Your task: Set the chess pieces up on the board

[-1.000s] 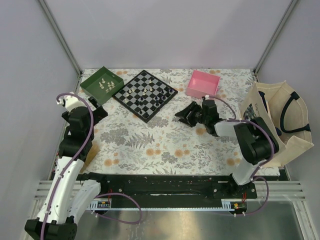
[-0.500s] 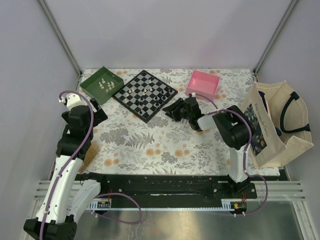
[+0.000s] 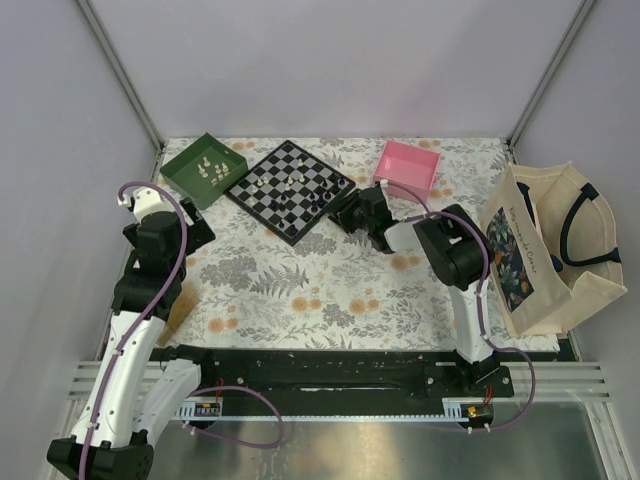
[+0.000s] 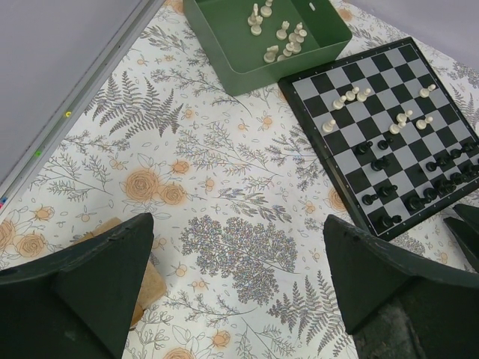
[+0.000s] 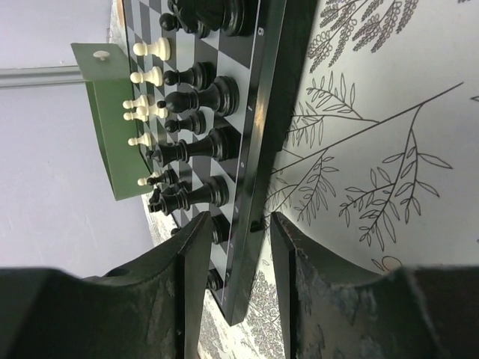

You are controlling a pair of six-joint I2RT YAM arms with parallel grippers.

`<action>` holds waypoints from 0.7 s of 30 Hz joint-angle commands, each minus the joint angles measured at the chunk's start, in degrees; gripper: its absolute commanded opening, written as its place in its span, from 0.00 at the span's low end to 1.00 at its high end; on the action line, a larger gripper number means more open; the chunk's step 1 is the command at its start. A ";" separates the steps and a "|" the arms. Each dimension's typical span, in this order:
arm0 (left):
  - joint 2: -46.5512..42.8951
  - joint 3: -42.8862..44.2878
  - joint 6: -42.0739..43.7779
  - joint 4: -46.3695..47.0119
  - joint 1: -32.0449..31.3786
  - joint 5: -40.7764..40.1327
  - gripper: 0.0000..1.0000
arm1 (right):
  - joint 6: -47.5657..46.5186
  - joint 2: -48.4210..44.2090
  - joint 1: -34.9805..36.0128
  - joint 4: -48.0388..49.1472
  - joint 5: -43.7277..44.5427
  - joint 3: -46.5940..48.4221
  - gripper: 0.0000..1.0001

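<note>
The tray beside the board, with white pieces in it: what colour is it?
Green. The tray shows best in the left wrist view.

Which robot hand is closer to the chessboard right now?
Right. The right hand straddles the board at its edge; the left hand hangs over the tablecloth, well short of it.

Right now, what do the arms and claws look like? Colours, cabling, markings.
The two arms match. The left arm and right arm have white link shells and black joint housings. A thin purple cable loops along the outside of each. The left claw and right claw have dark, matte, blunt wedge-shaped fingers. No markings are visible on them.
</note>
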 commanded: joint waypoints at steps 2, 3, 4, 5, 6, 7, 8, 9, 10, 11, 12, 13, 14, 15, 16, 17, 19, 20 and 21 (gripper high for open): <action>-0.69 2.30 1.07 0.97 0.21 -0.16 0.99 | 0.67 0.53 1.02 -2.53 3.98 3.32 0.45; -0.69 2.48 1.07 1.06 0.30 -0.16 0.99 | 1.28 0.71 1.20 -2.79 3.63 3.58 0.44; -0.69 2.39 1.07 0.97 0.21 -0.16 0.99 | 1.63 0.88 1.20 -3.14 3.37 4.02 0.43; -0.69 2.39 1.07 0.97 0.21 -0.16 0.99 | 1.90 1.15 1.29 -3.58 3.28 4.46 0.41; -0.51 2.39 1.16 0.97 0.21 -0.08 0.99 | 2.07 1.32 1.37 -3.76 3.10 4.81 0.41; -0.60 2.39 1.16 0.97 0.21 -0.25 0.99 | 2.34 1.67 1.46 -4.37 3.19 5.34 0.40; -0.51 2.39 1.16 1.06 0.30 -0.25 0.99 | 2.60 1.76 1.55 -5.16 3.19 5.86 0.40; -0.60 2.48 1.25 0.97 0.30 -0.16 0.99 | 2.78 1.76 1.55 -5.78 3.19 6.39 0.40; -0.51 2.48 1.33 0.97 0.21 -0.25 0.99 | 3.13 1.68 1.55 -6.22 3.54 6.40 0.40; -0.69 2.48 1.42 0.88 0.21 -0.34 0.99 | 3.65 1.59 1.64 -6.40 3.89 6.31 0.40; -0.69 2.48 1.34 0.88 0.21 -0.43 0.99 | 4.01 1.50 1.64 -6.40 4.24 6.22 0.40; -0.60 2.48 1.42 0.80 0.21 -0.51 0.99 | 4.27 1.50 1.81 -6.57 4.33 6.22 0.40; -0.60 2.48 1.42 0.80 0.30 -0.51 0.99 | 4.53 1.41 1.90 -6.92 4.51 6.22 0.40; -0.60 2.48 1.42 0.97 0.21 -0.60 0.99 | 4.88 1.32 1.99 -7.19 4.68 6.13 0.40; -0.51 2.48 1.51 0.80 0.21 -0.43 0.99 | 5.06 1.32 2.08 -7.28 4.86 6.13 0.40; -0.42 2.57 1.51 0.80 0.21 -0.43 0.99 | 5.24 1.32 2.25 -7.54 5.21 6.22 0.40; -0.34 2.65 1.51 0.80 0.21 -0.43 0.99 | 5.68 1.24 2.34 -9.11 5.21 6.83 0.40; -0.25 2.65 1.60 0.80 0.30 -0.43 0.99 | 6.03 1.32 2.43 -9.56 5.30 7.10 0.40; -0.25 2.83 1.77 0.71 0.21 -0.43 0.99 | 6.12 1.32 2.43 -9.82 5.30 7.36 0.39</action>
